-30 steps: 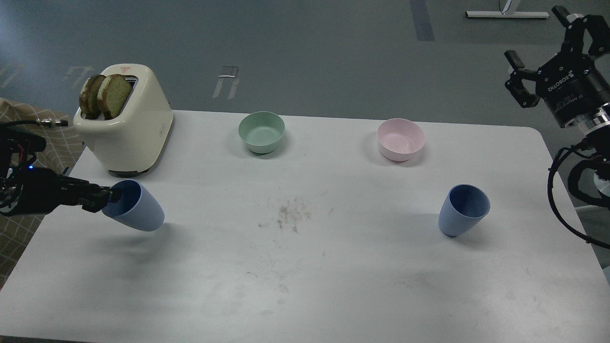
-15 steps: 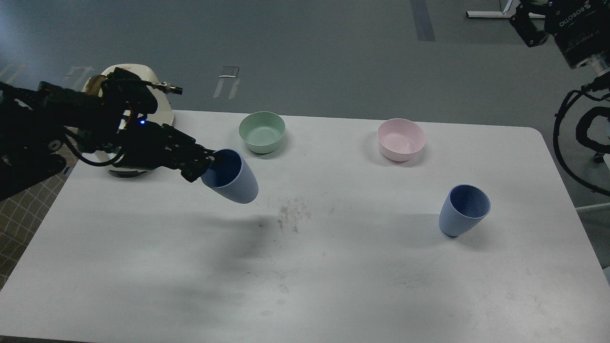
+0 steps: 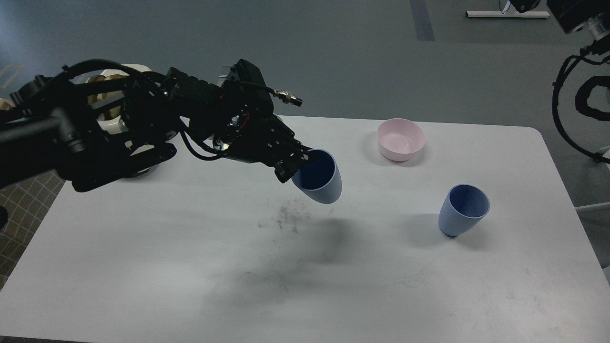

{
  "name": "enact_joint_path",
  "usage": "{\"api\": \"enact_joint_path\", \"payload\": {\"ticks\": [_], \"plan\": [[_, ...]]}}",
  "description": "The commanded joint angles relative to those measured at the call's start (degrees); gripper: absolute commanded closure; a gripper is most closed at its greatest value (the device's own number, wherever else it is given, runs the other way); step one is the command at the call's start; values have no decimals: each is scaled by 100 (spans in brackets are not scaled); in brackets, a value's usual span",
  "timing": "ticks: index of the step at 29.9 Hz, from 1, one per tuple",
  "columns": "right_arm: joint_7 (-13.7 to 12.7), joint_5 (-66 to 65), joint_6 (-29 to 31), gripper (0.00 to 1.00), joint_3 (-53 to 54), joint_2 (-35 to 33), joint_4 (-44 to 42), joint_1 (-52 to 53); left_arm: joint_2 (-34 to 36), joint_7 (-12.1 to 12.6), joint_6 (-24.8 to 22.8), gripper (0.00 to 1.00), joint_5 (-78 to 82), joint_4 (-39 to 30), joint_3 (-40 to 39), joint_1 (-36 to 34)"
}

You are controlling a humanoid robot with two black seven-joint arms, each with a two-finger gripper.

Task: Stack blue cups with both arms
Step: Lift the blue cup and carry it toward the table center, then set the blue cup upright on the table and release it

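Note:
My left gripper [image 3: 291, 167] is shut on the rim of a light-blue cup [image 3: 318, 178] and holds it tilted above the middle of the white table [image 3: 190, 267], mouth toward me. The second blue cup [image 3: 463, 210] stands upright on the table at the right, well apart from the held one. Of my right arm, only the wrist [image 3: 569, 13] and cables show at the top right corner. Its fingers are cut off by the top edge.
A pink bowl [image 3: 400, 139] sits at the back right. My left arm hides the green bowl and most of the cream toaster [image 3: 110, 125] at the back left. Crumbs [image 3: 290, 216] lie at the table's middle.
My left arm has carried the blue cup from the left side rightward and up to above the table's middle. My right arm has risen, and its gripper has mostly left the view.

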Motion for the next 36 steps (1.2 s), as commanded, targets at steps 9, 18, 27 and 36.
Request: {"api": "enact_joint_path", "payload": {"ticks": [9, 18, 27, 36], "plan": [[3, -14, -1, 1, -87, -39, 129, -6, -969, 61, 0, 100, 15, 1021, 535, -139], [3, -14, -1, 1, -95, -30, 155, -23, -1207, 52, 0, 100, 15, 1100, 1176, -280], [3, -14, -1, 1, -95, -109, 243, -111, -1242, 43, 0, 100, -2, 1338, 1308, -236], [3, -14, -1, 1, -95, -118, 278, -217, -1242, 8, 0, 67, -73, 1408, 1299, -262]]}}
